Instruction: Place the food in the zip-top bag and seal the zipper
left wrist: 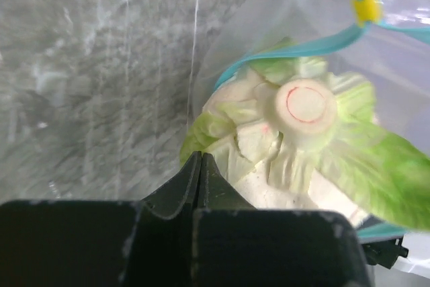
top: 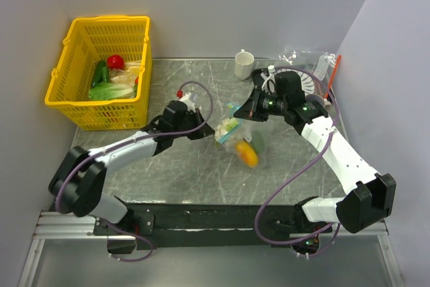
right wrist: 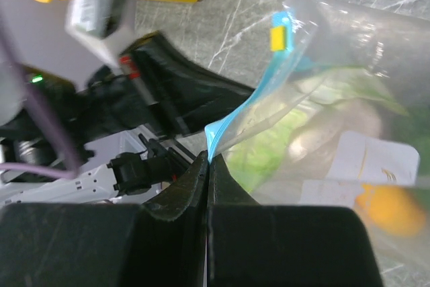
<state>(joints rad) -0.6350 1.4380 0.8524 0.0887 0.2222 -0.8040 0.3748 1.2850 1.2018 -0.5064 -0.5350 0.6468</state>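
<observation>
- Now right claw is pinched together on the zipper at the zip-top bag corner.
- Left claw is closed beside the bagged lettuce; whether it grips anything is unclear.

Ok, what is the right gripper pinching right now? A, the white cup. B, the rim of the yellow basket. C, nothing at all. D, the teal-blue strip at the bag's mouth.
D: in the right wrist view the right gripper is shut on the end of the zipper, the teal-blue strip of the zip-top bag.
</observation>
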